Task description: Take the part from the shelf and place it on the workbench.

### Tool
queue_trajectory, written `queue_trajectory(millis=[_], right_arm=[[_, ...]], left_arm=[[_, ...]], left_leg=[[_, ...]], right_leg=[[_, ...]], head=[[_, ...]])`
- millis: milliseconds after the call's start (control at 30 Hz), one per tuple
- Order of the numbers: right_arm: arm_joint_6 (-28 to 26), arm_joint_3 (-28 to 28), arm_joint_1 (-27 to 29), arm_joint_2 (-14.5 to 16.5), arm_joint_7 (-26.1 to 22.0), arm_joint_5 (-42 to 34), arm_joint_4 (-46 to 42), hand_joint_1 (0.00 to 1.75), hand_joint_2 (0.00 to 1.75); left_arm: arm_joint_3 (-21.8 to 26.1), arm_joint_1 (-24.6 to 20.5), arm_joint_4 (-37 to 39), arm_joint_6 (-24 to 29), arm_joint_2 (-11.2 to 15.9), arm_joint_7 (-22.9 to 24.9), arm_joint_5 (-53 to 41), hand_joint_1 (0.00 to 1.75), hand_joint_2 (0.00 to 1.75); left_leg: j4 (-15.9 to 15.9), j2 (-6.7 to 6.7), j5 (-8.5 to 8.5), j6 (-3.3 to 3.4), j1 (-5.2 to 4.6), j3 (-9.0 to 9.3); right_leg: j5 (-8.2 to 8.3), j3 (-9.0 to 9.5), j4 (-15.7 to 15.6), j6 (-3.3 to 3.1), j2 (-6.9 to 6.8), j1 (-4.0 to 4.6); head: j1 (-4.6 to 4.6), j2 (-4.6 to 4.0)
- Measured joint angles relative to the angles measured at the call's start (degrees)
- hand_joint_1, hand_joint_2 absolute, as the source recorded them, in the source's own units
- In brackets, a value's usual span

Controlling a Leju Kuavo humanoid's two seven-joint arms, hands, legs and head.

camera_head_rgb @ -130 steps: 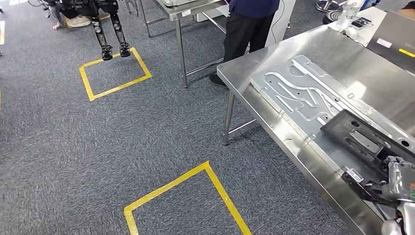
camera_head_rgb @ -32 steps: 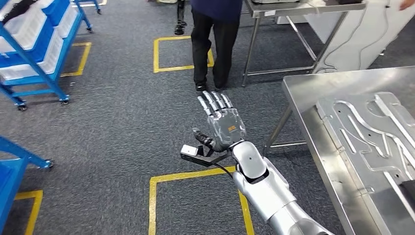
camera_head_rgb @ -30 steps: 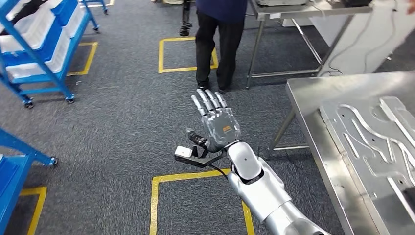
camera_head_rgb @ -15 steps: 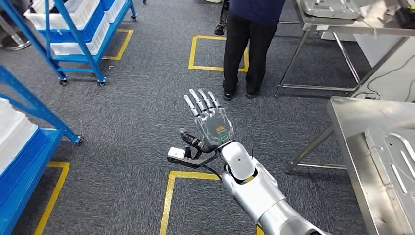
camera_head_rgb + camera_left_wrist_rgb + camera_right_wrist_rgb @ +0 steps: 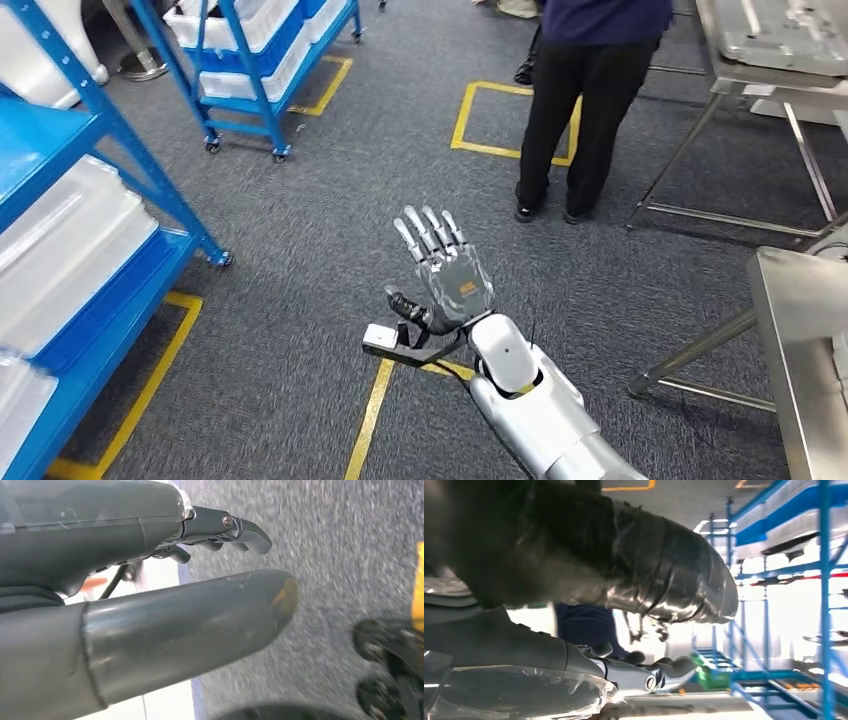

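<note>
Right hand: We see the right hand [image 5: 448,270] raised over the carpet, palm down, fingers spread and straight, holding nothing.
Left hand: In the left wrist view, the left hand [image 5: 150,575] hangs beside the body with thumb and fingers apart and nothing between them; we judge it released.
Shelf: The blue shelf [image 5: 95,230] stands to the left of the right hand and somewhat nearer the robot, its long edge running away from us toward the upper centre. White bins [image 5: 65,245] lie on its tiers.
Part: We cannot pick out the part itself; we judge it lies on this shelf, among or in the white bins, and is not yet taken.
Key relation: The shelf lies well apart from the right hand, across open carpet and on the left arm's side. We judge the left hand to be the nearer one, though it hangs low.
Desk: A corner of the steel desk [image 5: 800,340] shows at the right, on the side opposite the shelf.
Surroundings: A second blue shelf on wheels [image 5: 262,60] stands further off. A person [image 5: 590,90] stands ahead, beyond the right hand, beside another steel table [image 5: 770,50]. Yellow tape [image 5: 375,405] marks the floor under the forearm.
Obstructions: We see nothing between the hands and the near shelf; the person stands off that line.
</note>
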Motion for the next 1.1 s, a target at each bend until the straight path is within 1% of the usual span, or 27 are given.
queue_trajectory(millis=[67, 100, 133, 167, 200, 233, 267, 300, 367, 400, 467, 533, 567, 600, 633, 667, 700, 767, 800, 833, 867, 900, 933, 967, 1033, 1067, 1100], right_arm=[[1.68, -0.14, 0.92, -1.92, -0.77, -1.42, -2.29, 0.00, 0.00], [2.43, -0.25, 1.50, -2.88, -1.08, -2.02, -3.60, 0.00, 0.00], [3.04, -0.38, 2.03, -3.75, -1.30, -2.51, -4.99, 0.00, 0.00], [3.49, -0.52, 2.51, -4.48, -1.43, -2.84, -6.34, 0.00, 0.00], [3.77, -0.67, 2.92, -5.07, -1.52, -3.05, -7.58, 0.00, 0.00], [3.94, -0.80, 3.29, -5.53, -1.54, -3.17, -8.57, 0.00, 0.00], [4.03, -0.89, 3.67, -5.84, -1.56, -3.20, -9.31, 0.00, 0.00], [4.06, -0.94, 4.05, -6.04, -1.58, -3.16, -9.84, 0.00, 0.00], [4.01, -0.97, 4.67, -6.17, -1.64, -2.99, -10.39, 0.00, 0.00], [3.97, -0.96, 4.86, -6.17, -1.65, -2.82, -10.50, 0.00, 0.00], [3.74, -0.96, 4.96, -6.09, -1.60, -2.31, -10.38, 0.00, 0.00], [3.39, -0.93, 4.97, -5.98, -1.47, -1.87, -9.62, 0.00, 0.00], [3.24, -0.91, 4.98, -5.95, -1.38, -1.77, -9.14, 0.00, 0.00], [3.12, -0.90, 5.02, -5.94, -1.26, -1.74, -8.72, 0.00, 0.00], [3.03, -0.89, 5.10, -5.97, -1.14, -1.77, -8.55, 0.00, 0.00], [2.99, -0.89, 5.26, -6.08, -1.08, -1.86, -8.66, 0.00, 0.00], [2.94, -0.90, 5.53, -6.35, -1.04, -1.99, -9.04, 0.00, 0.00], [2.87, -0.96, 6.48, -7.44, -1.19, -2.41, -10.42, 0.00, 0.00], [2.84, -1.05, 7.17, -8.13, -1.37, -2.67, -11.28, 0.00, 0.00], [2.82, -1.20, 7.92, -8.79, -1.65, -2.93, -12.17, 0.00, 0.00], [2.81, -1.45, 8.66, -9.43, -1.99, -3.17, -13.04, 0.00, 0.00], [2.80, -1.79, 9.39, -10.03, -2.32, -3.37, -13.95, 0.00, 0.00], [2.78, -2.17, 10.07, -10.53, -2.64, -3.54, -14.80, 0.00, 0.00], [2.74, -2.57, 10.71, -11.01, -2.95, -3.70, -15.60, 0.00, 0.00], [2.67, -3.28, 11.96, -11.78, -3.36, -3.90, -16.84, 0.00, 0.00], [2.71, -3.57, 12.50, -12.20, -3.48, -3.95, -17.27, 0.00, 0.00], [2.84, -3.83, 12.90, -12.56, -3.57, -3.98, -17.63, 0.00, 0.00]], left_arm=[[-0.01, -0.09, 0.00, 0.19, 0.00, -0.32, 0.09, 0.00, 0.00], [-0.01, -0.03, 0.00, 0.35, 0.06, -0.54, 0.21, 0.00, 0.00], [-0.01, 0.10, 0.00, 0.53, 0.17, -0.69, 0.37, 0.00, 0.00], [0.00, 0.22, 0.00, 0.68, 0.32, -0.76, 0.49, 0.00, 0.00], [0.01, 0.30, 0.00, 0.80, 0.46, -0.71, 0.59, 0.00, 0.00], [0.01, 0.31, 0.00, 0.85, 0.55, -0.56, 0.67, 0.00, 0.00], [0.01, 0.26, 0.00, 0.87, 0.62, -0.39, 0.71, 0.00, 0.00], [0.01, 0.23, 0.00, 0.87, 0.68, -0.19, 0.74, 0.00, 0.00], [0.03, 0.24, -0.01, 0.88, 0.82, 0.12, 0.77, 0.00, 0.00], [0.04, 0.26, -0.01, 0.86, 0.88, 0.34, 0.74, 0.00, 0.00], [0.05, 0.12, -0.02, 0.63, 0.96, 1.03, 0.37, 0.00, 0.00], [0.05, -0.06, -0.02, 0.36, 1.01, 1.87, -0.26, 0.00, 0.00], [0.04, -0.12, -0.02, 0.45, 1.03, 2.10, -0.46, 0.00, 0.00], [0.04, -0.12, -0.02, 0.73, 1.03, 2.13, -0.58, 0.00, 0.00], [0.03, -0.09, -0.02, 1.13, 1.02, 2.02, -0.59, 0.00, 0.00], [0.03, -0.06, -0.02, 1.60, 1.01, 1.75, -0.57, 0.00, 0.00], [0.04, -0.04, -0.02, 2.02, 1.00, 1.38, -0.54, 0.00, 0.00], [0.05, 0.01, -0.02, 2.75, 0.87, 0.56, -0.48, 0.00, 0.00], [0.05, 0.06, -0.02, 2.98, 0.81, 0.26, -0.47, 0.00, 0.00], [0.05, 0.16, -0.02, 3.15, 0.76, 0.08, -0.49, 0.00, 0.00], [0.05, 0.31, -0.02, 3.24, 0.78, -0.01, -0.52, 0.00, 0.00], [0.05, 0.48, -0.02, 3.25, 0.86, 0.01, -0.55, 0.00, 0.00], [0.05, 0.61, -0.02, 3.25, 0.93, 0.07, -0.57, 0.00, 0.00], [0.05, 0.67, -0.02, 3.25, 1.02, 0.20, -0.56, 0.00, 0.00], [0.05, 0.57, -0.02, 3.24, 1.10, 0.55, -0.51, 0.00, 0.00], [0.05, 0.49, -0.02, 3.22, 1.11, 0.75, -0.49, 0.00, 0.00], [0.05, 0.46, -0.02, 3.19, 1.15, 0.93, -0.48, 0.00, 0.00]], left_leg=[[6.80, 1.19, -2.78, -0.72, 0.56, -3.47], [8.23, 1.45, -2.88, -1.09, 0.90, -4.23], [7.46, 1.77, -1.95, -1.45, 1.22, -3.82], [4.53, 2.34, -0.18, -1.77, 1.48, -2.22], [0.43, 3.50, 1.52, -2.03, 1.64, -0.08], [-3.08, 4.67, 2.73, -2.03, 1.58, 1.84], [-5.41, 5.43, 3.33, -1.79, 1.44, 3.10], [-6.37, 5.77, 3.32, -1.45, 1.24, 3.57], [-6.34, 4.55, 3.27, -0.54, 0.95, 3.53], [-6.49, 3.93, 3.35, -0.18, 0.96, 3.61], [-6.78, 2.71, 3.55, 0.62, 1.08, 3.81], [-6.83, 1.41, 3.63, 1.14, 0.98, 3.80], [-6.80, 0.63, 3.64, 1.26, 0.87, 3.77], [-6.75, -0.20, 3.63, 1.33, 0.73, 3.77], [-6.67, -1.05, 3.63, 1.35, 0.62, 3.78], [-6.58, -1.91, 3.62, 1.35, 0.54, 3.81], [-6.50, -2.72, 3.61, 1.34, 0.51, 3.83], [-6.31, -4.27, 3.62, 1.11, 0.46, 3.67], [-6.30, -4.94, 3.65, 0.87, 0.55, 3.53], [-6.36, -5.62, 3.74, 0.53, 0.69, 3.39], [-6.53, -6.30, 3.87, 0.14, 0.83, 3.32], [-6.54, -6.34, 3.84, -0.17, 0.90, 3.25], [-6.03, -5.41, 3.38, -0.39, 0.79, 3.01], [-4.54, -3.83, 2.34, -0.57, 0.64, 2.32], [1.71, -0.13, -1.16, -0.80, 0.52, -0.57], [5.38, 0.77, -2.74, -0.99, 0.63, -2.32], [7.97, 1.25, -3.52, -1.16, 0.76, -3.51]], right_leg=[[-0.26, 0.16, 0.01, 0.04, -2.04, -0.01], [-0.45, 0.17, 0.10, 0.18, -2.98, -0.08], [-0.67, 0.18, 0.27, 0.39, -3.80, -0.20], [-0.96, 0.21, 0.55, 0.66, -4.52, -0.36], [-1.32, 0.24, 0.92, 1.04, -5.16, -0.49], [-1.72, 0.25, 1.34, 1.46, -5.69, -0.48], [-2.04, 0.28, 1.63, 1.86, -6.17, -0.42], [-2.28, 0.35, 1.80, 2.23, -6.62, -0.29], [-2.52, 0.65, 1.77, 2.80, -7.55, -0.29], [-2.87, 0.80, 2.02, 3.10, -7.36, -0.47], [-5.06, -0.27, 4.98, 3.45, -5.09, -0.87], [-8.72, -3.82, 12.32, 3.43, -2.25, -0.95], [-10.00, -5.78, 16.01, 3.38, -1.64, -0.91], [-10.24, -7.11, 18.21, 3.27, -1.33, -0.84], [-9.33, -7.45, 18.28, 3.08, -1.15, -0.79], [-7.43, -6.69, 16.06, 2.81, -0.85, -0.76], [-5.05, -5.12, 12.24, 2.48, -0.05, -0.73], [-2.11, -2.17, 5.26, 2.02, 2.57, -0.74], [-1.68, -1.41, 3.49, 1.94, 3.40, -0.66], [-1.82, -1.18, 2.97, 1.89, 3.59, -0.54], [-1.71, -1.02, 2.72, 1.79, 2.92, -0.41], [-1.52, -0.76, 2.32, 1.57, 2.16, -0.44], [-1.28, -0.44, 1.78, 1.27, 1.51, -0.55], [-1.02, -0.14, 1.20, 0.95, 0.75, -0.66], [-0.86, 0.18, 0.67, 0.50, -0.81, -0.62], [-0.91, 0.19, 0.67, 0.42, -1.72, -0.53], [-1.00, 0.18, 0.71, 0.42, -2.60, -0.46]], head=[[0.00, 0.00], [0.00, 0.00], [-0.01, 0.00], [-0.01, 0.00], [-0.01, 0.00], [-0.01, 0.00], [-0.01, 0.00], [0.01, 0.00], [0.02, 0.00], [0.03, 0.00], [0.03, 0.00], [0.04, 0.00], [0.05, 0.00], [0.04, 0.00], [0.04, 0.00], [0.04, 0.00], [0.04, 0.00], [0.05, 0.00], [0.04, 0.00], [0.05, 0.00], [0.06, 0.00], [0.05, 0.00], [0.04, 0.00], [0.02, 0.00], [-0.01, 0.00], [-0.01, 0.00], [-0.01, 0.00]])
